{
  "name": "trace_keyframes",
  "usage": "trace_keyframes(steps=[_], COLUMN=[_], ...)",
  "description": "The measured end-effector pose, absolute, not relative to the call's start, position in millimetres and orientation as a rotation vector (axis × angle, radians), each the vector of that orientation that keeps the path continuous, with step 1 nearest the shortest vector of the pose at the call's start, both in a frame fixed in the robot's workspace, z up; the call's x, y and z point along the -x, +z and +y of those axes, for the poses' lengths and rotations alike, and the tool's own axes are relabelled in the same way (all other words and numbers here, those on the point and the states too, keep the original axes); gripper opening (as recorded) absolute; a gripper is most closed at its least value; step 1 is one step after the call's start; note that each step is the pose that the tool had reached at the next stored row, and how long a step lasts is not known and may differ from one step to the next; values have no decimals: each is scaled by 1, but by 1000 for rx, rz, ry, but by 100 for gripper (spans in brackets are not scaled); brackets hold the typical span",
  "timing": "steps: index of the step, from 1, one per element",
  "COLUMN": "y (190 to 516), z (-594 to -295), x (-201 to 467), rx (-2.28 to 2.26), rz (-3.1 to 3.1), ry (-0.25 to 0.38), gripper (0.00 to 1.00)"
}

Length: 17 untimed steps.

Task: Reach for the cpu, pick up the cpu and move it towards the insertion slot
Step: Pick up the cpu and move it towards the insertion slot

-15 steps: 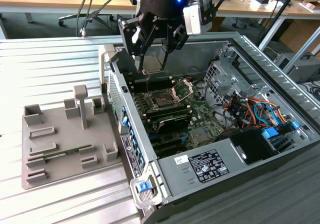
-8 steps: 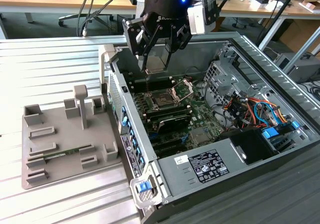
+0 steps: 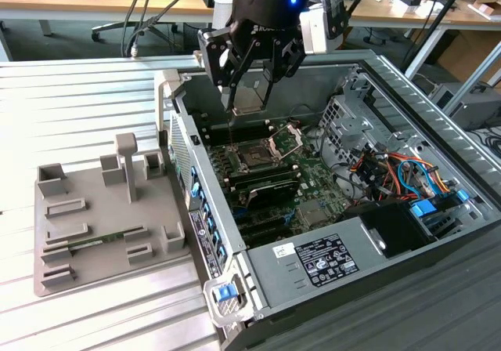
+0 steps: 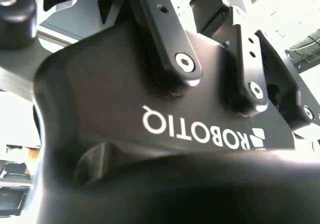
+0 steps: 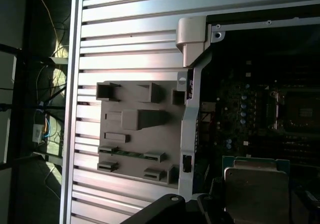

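Observation:
My gripper [image 3: 250,91] hangs over the open computer case in the exterior view, shut on the cpu [image 3: 250,102], a small silver square held between its black fingers. The insertion slot [image 3: 257,157], a dark square socket with its shiny frame lifted open, lies on the motherboard below the chip and a little nearer the camera. In the first wrist view the cpu [image 5: 256,190] shows its silver face with a green rim, close to the lens, and the insertion slot [image 5: 300,111] is in shadow beyond it. The second wrist view looks at my black gripper housing [image 4: 150,114].
A grey tray [image 3: 94,210] with raised holders sits on the ribbed metal table at the exterior view's left, with a green memory stick [image 3: 94,244] lying in it. The case walls [image 3: 196,202], a drive cage [image 3: 344,116] and coloured cables [image 3: 391,175] surround the motherboard.

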<state>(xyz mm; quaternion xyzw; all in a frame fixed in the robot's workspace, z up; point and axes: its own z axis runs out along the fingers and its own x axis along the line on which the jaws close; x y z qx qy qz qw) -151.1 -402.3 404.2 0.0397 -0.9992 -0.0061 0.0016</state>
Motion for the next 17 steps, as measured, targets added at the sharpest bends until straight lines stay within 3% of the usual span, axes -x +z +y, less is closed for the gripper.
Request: trace_keyframes(steps=[17], y=[404], z=[-402], x=[136], rx=[-125], rz=[-3136], ry=[-19], gripper=[55])
